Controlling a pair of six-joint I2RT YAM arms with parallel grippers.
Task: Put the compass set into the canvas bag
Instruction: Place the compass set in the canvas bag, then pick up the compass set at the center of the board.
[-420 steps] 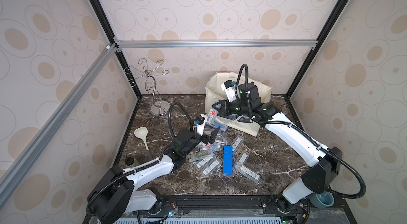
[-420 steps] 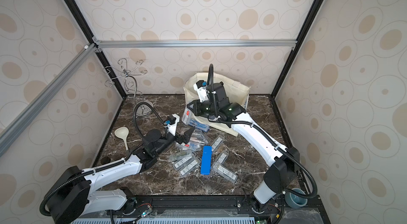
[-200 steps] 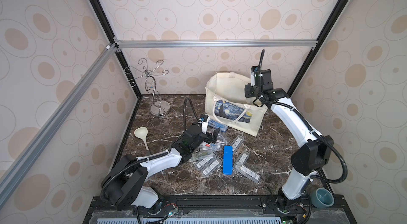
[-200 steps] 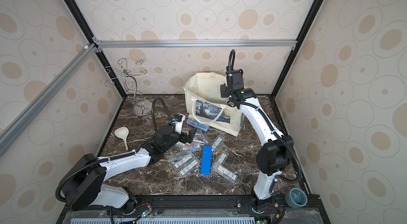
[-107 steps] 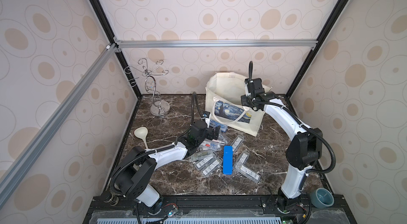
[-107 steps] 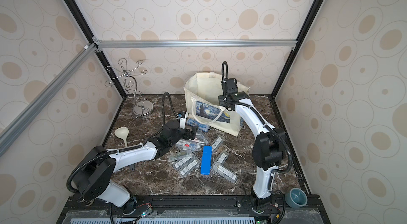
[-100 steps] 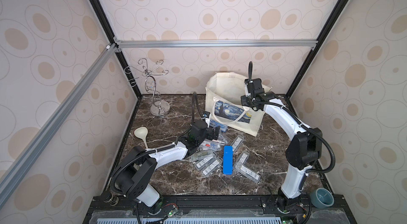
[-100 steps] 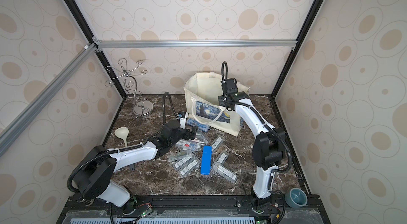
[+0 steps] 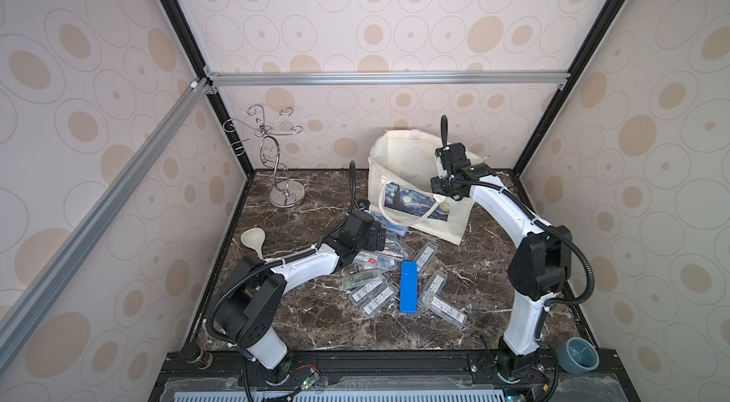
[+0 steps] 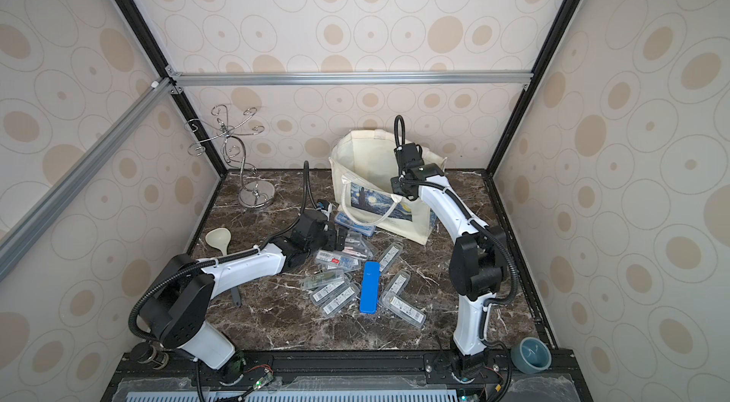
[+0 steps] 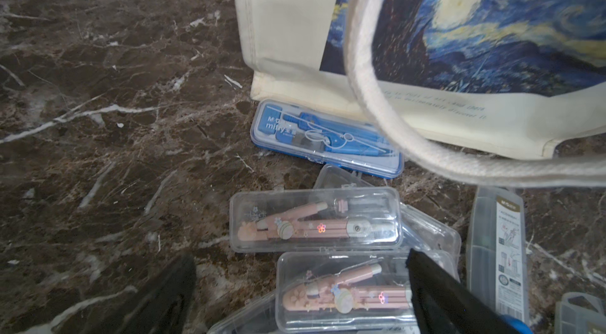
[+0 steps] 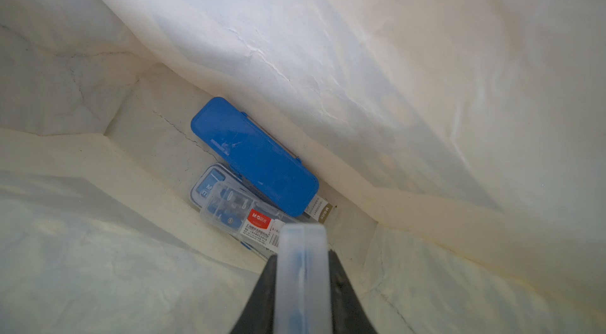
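Lowered from above the bag a second ago, the right hand (image 12: 301, 255) now reaches down inside the canvas bag (image 9: 438, 227), which stands at the back of the table (image 9: 316, 321). Its fingers (image 12: 264, 293) are clenched on a clear compass set (image 12: 301, 283), held on edge above the bag's floor. Below it lie a blue case (image 12: 255, 158) and a clear case with a red label (image 12: 239, 214), overlapping. The left hand (image 11: 300, 257) has stretched toward the bag's foot and hangs released, fingers wide, over two pink sets (image 11: 314, 221) in clear boxes. A blue-rimmed set (image 11: 324, 139) lies touching the bag's bottom edge, partly under a rope handle (image 11: 360, 53).
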